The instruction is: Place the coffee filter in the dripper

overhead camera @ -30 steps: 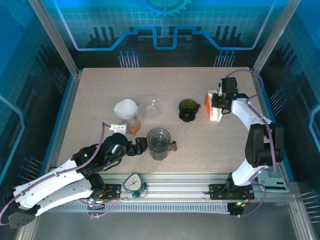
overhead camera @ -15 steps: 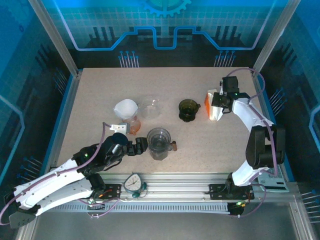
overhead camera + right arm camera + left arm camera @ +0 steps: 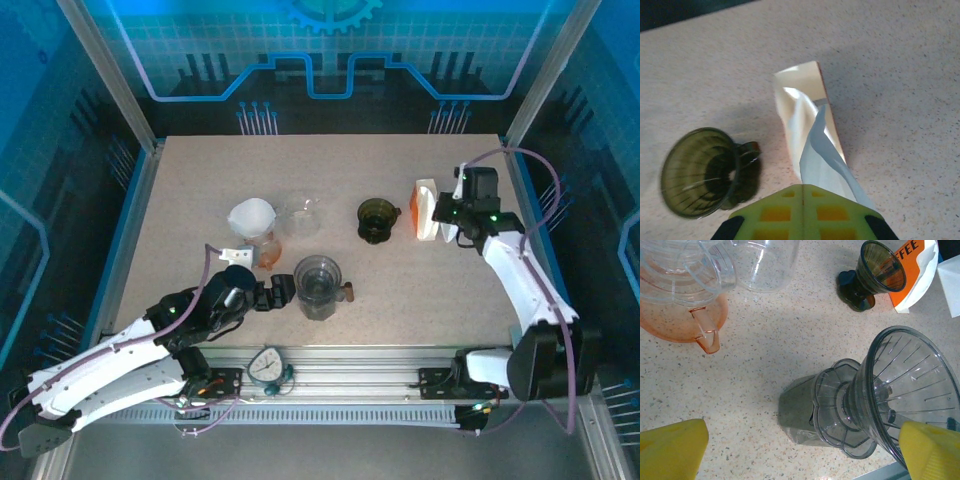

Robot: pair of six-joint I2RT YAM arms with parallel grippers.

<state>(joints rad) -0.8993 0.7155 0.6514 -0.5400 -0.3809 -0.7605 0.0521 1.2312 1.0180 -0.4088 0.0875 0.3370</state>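
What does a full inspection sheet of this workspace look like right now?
Surface: speckled table, no spills seen.
Job's things: coffee filter pulled clear of the filter pack; green dripper beside it, empty; clear dripper on a grey server.
Clutter: pink dripper, glass cup, round dial on the rail.
Grippers: left gripper open; right gripper shut on the coffee filter.
Cables: purple cable looped over the right arm.
Surroundings: blue panel walls.

Bright, even overhead light on the table (image 3: 200,200); blue tint over the panels; soft shadows beside the clear dripper (image 3: 900,390) and green dripper (image 3: 695,172); yellow fingers (image 3: 670,450) near the lens look slightly soft.
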